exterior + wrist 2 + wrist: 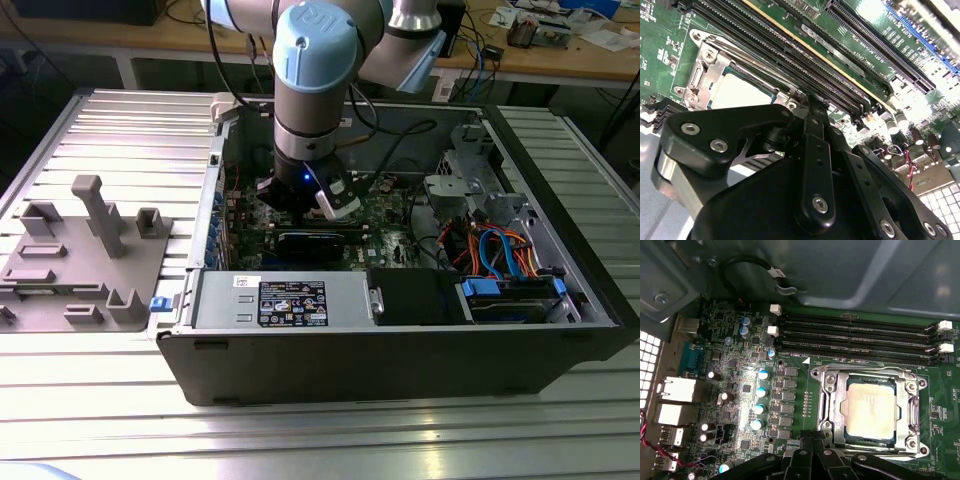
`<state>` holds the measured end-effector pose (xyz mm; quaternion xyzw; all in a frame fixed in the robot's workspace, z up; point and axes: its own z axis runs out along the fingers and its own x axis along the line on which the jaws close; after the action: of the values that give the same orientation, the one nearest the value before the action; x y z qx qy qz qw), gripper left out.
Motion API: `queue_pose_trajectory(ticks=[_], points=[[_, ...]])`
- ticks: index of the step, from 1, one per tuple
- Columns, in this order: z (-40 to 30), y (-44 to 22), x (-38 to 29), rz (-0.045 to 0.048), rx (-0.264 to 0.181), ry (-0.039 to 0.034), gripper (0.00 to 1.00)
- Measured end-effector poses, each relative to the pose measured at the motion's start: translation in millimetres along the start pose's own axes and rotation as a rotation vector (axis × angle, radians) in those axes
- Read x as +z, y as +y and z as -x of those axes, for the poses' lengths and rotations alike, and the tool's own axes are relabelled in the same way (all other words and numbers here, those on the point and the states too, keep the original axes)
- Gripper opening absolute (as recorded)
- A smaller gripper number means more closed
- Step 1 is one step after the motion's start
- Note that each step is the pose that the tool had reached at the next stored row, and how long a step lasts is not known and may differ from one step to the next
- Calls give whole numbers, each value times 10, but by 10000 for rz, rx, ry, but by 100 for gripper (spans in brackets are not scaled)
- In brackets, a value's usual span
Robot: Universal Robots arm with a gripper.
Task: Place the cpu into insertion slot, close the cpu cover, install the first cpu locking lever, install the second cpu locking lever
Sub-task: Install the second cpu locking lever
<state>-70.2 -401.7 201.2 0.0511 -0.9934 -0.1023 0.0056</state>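
Note:
The cpu (871, 409), a square chip with a dull silver top, lies flat in its socket on the green motherboard. The cpu cover (827, 405), a silvery frame plate, lies down around it, and the chip shows through its square opening. In the second wrist view the cpu (737, 92) and cover (710, 65) sit just past the black fingers. My gripper (812, 442) hovers at one corner of the socket with its fingertips pressed together. The gripper (810, 102) holds nothing I can see. In the exterior view the gripper (300, 200) reaches down inside the open computer case.
Long black memory slots (855, 340) run beside the socket. Capacitors (760, 390) and rear ports (675, 390) stand on its other side. The case walls, a power supply (285, 300) and drive cables (500, 250) hem in the arm. A grey fixture tray (80, 260) lies at the exterior view's left.

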Motion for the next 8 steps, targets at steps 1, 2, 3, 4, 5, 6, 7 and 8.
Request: queue_pose_trajectory(ticks=[1,2,3,4,5,6,7,8], points=[[0,3,-10,2,-2,-1,11],[-1,4,-22,-2,-4,2,11],[-2,7,-36,-3,-5,2,11],[-4,10,-50,-3,-5,2,11],[-6,16,-77,-3,-5,3,11],[-8,20,-97,-3,-7,3,11],[-8,25,-119,-3,-7,3,11],[-9,29,-139,-4,-7,3,11]])
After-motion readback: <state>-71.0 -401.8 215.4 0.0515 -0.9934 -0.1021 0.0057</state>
